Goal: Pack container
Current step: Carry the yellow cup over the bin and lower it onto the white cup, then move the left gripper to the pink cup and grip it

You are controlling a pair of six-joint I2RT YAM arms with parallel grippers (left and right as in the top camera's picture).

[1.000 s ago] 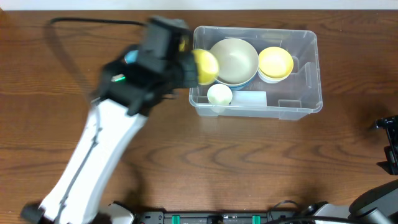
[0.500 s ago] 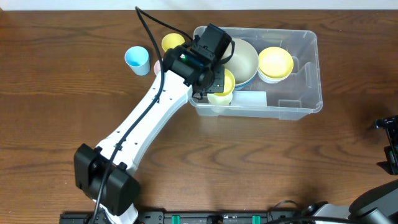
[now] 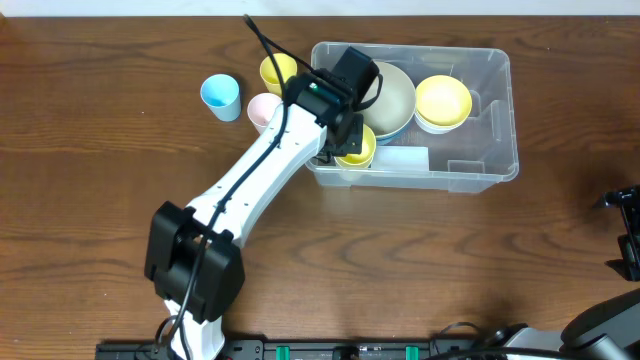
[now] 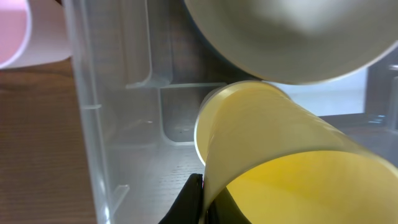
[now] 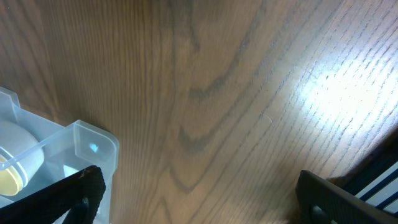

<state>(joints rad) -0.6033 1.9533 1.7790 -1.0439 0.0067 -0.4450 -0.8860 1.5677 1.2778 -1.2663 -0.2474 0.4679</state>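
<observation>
**Holding a yellow cup in the container's near-left corner**

Our left pincer [image 4: 202, 202] is clamped on the yellow cup [image 4: 280, 143], inside the container [image 3: 478, 168]. The container's long axis runs left-right on the counter [image 3: 100, 200]. Its left wall and the cream bowl [image 3: 380, 95] crowd the cup. Our right pincer [image 5: 205, 202] gapes empty, well apart.

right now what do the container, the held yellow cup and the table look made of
The container: clear glossy plastic, likely; wood grain shows through its moulded walls. The yellow cup: probably thin plastic, smooth, light glowing through its wall. The table: wood or wood-look laminate, grain with a sheen; can't tell which.
</observation>
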